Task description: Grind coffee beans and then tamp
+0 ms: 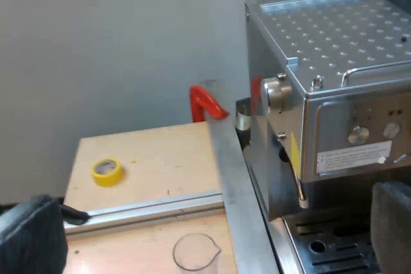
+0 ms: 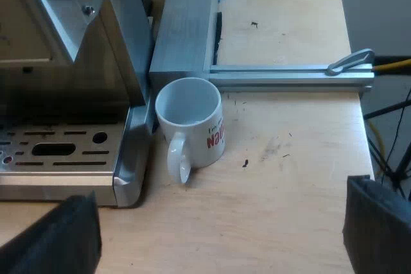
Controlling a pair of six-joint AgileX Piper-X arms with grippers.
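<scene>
our left gripper (image 1: 212, 222) hangs with its jaws wide apart, holding nothing; of its fingers (image 1: 29, 239) we see just the dark blurred tips, the rest cut off. between them lies the table (image 1: 154, 158), with the machine (image 1: 334, 62) standing at its edge. we see the machine's dotted top, one side with knobs and a label too small to read, and part of its drip tray (image 1: 334, 242). a grey shape on the top's far corner is cut off, and we cannot tell what it is. a glass (image 1: 196, 251) stands on the table near a metal bar along the machine's side. its outline is faint and its near edge is cut off. a rail (image 1: 148, 208) crosses the table, and beyond it lies a yellow tape roll (image 1: 107, 171). a red piece (image 1: 205, 102) pokes up behind the table by the machine, half hidden — we cannot tell what it is. our right gripper (image 2: 221, 229) also has its jaws wide apart and empty, over bare wood. ahead of it a white mug (image 2: 192, 126) stands upright, just beside the corner of the machine's base, handle toward us — its red lettering is right way up and only partly readable.
</scene>
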